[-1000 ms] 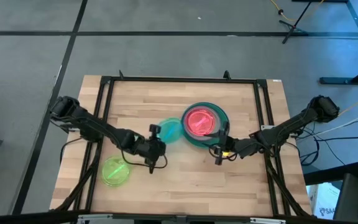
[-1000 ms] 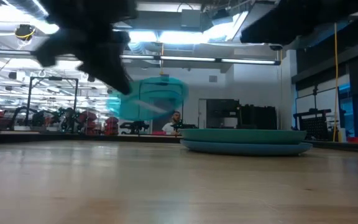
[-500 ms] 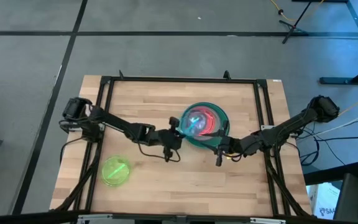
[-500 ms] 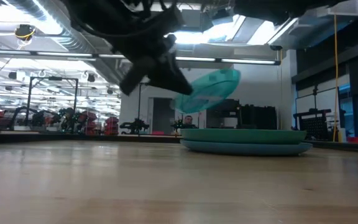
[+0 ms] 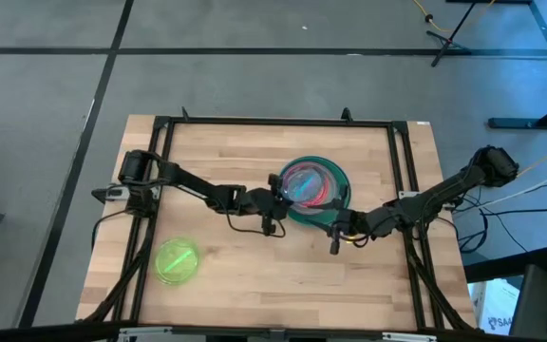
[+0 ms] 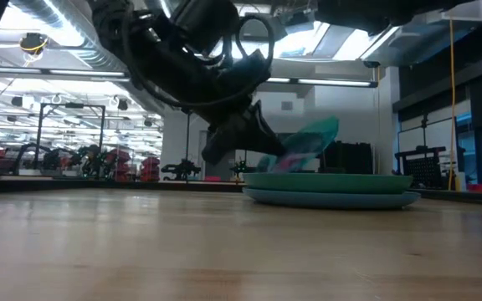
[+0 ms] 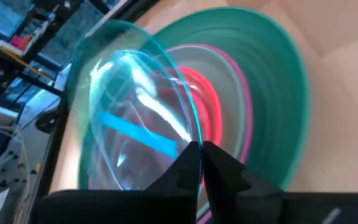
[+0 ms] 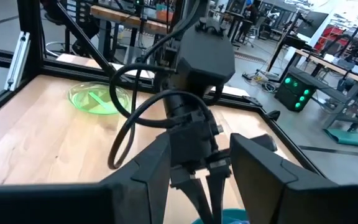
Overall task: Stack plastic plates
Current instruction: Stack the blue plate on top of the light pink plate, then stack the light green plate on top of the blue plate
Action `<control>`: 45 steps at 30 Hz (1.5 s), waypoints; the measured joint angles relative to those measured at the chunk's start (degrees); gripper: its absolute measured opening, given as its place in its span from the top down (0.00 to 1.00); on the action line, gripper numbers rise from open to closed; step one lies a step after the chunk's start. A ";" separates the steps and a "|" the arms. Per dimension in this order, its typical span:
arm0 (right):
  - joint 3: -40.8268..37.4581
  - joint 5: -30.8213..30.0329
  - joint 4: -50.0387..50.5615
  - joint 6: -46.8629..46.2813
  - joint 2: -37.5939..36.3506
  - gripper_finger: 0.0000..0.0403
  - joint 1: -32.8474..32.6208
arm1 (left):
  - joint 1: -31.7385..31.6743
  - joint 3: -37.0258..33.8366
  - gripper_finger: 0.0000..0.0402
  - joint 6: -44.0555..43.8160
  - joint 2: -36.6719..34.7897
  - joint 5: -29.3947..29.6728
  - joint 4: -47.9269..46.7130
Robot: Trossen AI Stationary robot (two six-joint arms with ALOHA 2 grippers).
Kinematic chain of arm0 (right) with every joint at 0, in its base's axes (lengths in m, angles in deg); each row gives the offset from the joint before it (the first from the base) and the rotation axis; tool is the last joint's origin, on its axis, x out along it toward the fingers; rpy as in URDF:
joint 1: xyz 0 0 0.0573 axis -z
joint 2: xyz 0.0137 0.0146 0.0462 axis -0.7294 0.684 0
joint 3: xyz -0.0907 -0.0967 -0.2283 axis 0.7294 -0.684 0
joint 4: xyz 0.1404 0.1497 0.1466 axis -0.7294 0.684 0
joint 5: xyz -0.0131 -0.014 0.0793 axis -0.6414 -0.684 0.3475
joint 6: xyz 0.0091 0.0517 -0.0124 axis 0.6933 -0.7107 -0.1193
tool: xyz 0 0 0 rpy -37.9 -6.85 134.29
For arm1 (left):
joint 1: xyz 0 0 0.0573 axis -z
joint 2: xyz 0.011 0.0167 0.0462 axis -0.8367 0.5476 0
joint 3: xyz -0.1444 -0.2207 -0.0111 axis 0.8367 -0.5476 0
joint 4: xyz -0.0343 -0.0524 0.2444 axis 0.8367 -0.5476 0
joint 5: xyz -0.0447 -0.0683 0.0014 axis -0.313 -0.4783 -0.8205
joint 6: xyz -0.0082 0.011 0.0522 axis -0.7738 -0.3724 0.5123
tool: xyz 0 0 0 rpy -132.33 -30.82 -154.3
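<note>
A stack of plates [image 5: 342,198] rests flat on the table right of centre, also seen in the low view [image 6: 333,191]. Its wide dark green rim [image 7: 278,93] rings magenta, grey-green and red-pink plates. My left gripper [image 5: 273,204] is shut on a small translucent teal plate [image 5: 300,183], which is tilted over the stack [image 6: 310,140]. My right gripper [image 5: 334,235] hovers open at the stack's near edge, its fingers apart [image 8: 201,186]. A lime plate [image 5: 177,259] lies flat near the table's near-left corner. My left gripper [image 7: 201,150] pinches the teal plate's rim [image 7: 190,134] between its two fingertips, at the edge nearest the arm. The fingers come from the table's left, slanting down [image 6: 239,138]. The plate is lifted and tilted, its far edge higher, over the stack's red-pink centre.
A black frame [image 5: 164,128] runs along the table's edges. Bare wood lies between the lime plate [image 8: 98,96] and the stack. The left arm's gripper and cable [image 8: 188,124] stand close in front of my right gripper.
My left gripper has carried the teal plate toward the table's right, from beside the stack to over it, and has come down. The plate has tipped to a steeper tilt just above the stack. The right arm has barely moved.
</note>
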 joint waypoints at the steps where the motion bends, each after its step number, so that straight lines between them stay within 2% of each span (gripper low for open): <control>1: 0.00 0.02 0.12 -0.02 0.00 0.61 0.00 | -0.04 0.00 0.95 -0.16 -0.02 0.37 0.04; 6: 0.00 0.00 0.42 -0.04 0.00 0.61 0.00 | 0.72 0.00 0.84 -0.33 -0.41 1.40 -0.05; 12: 0.00 0.00 0.75 -0.04 0.00 0.61 0.00 | 6.30 0.00 0.73 -2.07 -3.82 11.16 -6.41; 17: 0.00 0.01 0.99 -0.05 0.00 0.61 0.00 | 12.59 0.02 0.71 -12.54 -10.36 11.25 -17.22; 20: 0.00 0.00 1.37 -0.11 0.00 0.61 0.00 | 16.95 0.07 0.71 -23.41 -14.95 7.45 -26.34; 27: 0.00 0.01 2.04 -1.79 0.00 0.61 0.00 | 26.21 0.07 0.71 -55.71 -22.20 -4.37 -44.91; 30: 0.00 0.01 2.02 -1.81 0.00 0.61 0.00 | 29.43 0.07 0.71 -69.91 -22.60 -9.36 -52.32; 36: 0.00 0.00 2.01 -2.92 0.00 0.61 0.00 | 33.73 -0.01 0.71 -92.49 -20.61 -17.26 -63.71; 40: 0.00 0.01 2.04 -3.07 0.00 0.61 0.00 | 34.45 0.00 0.72 -98.74 -17.91 -23.38 -66.12; 45: 0.00 0.00 2.43 -4.12 0.00 0.61 0.00 | 34.59 0.00 0.73 -101.83 -13.86 -27.72 -68.17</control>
